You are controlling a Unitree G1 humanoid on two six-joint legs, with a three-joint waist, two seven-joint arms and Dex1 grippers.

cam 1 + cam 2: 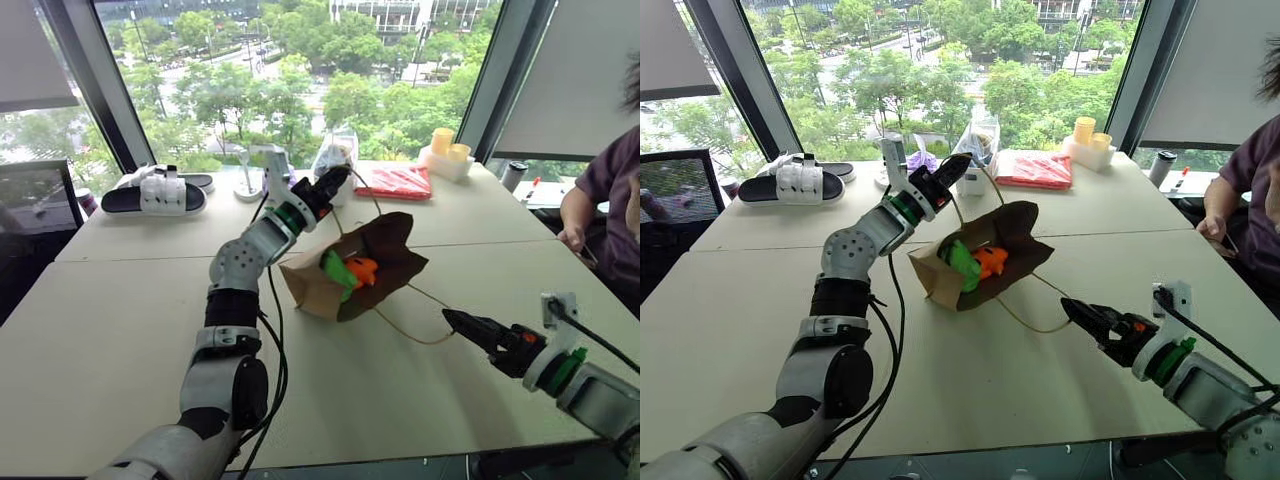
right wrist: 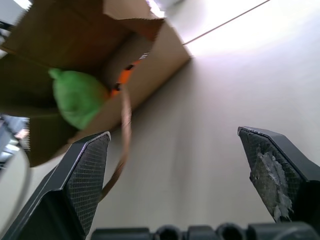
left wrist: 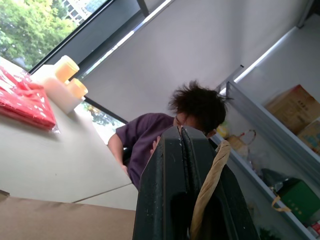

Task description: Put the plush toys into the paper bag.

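Black fingers of the left gripper (image 1: 335, 180) were pinched shut on a handle (image 3: 207, 187) of the paper bag (image 1: 312, 285), lifting its mouth open. Inside lay the green toy (image 1: 337, 272) and orange toy (image 1: 362, 269). Further right, the right gripper (image 1: 462, 322) hung wide open, holding nothing, above the table (image 1: 120, 300).

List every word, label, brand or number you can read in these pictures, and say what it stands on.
No text can be read.
Red packet on the table: any print on it is too blurred to read.
Cardboard boxes on the shelf behind the person: no legible marking.
Paper bag: plain brown, no print visible.
Yellow cups: no lettering visible.
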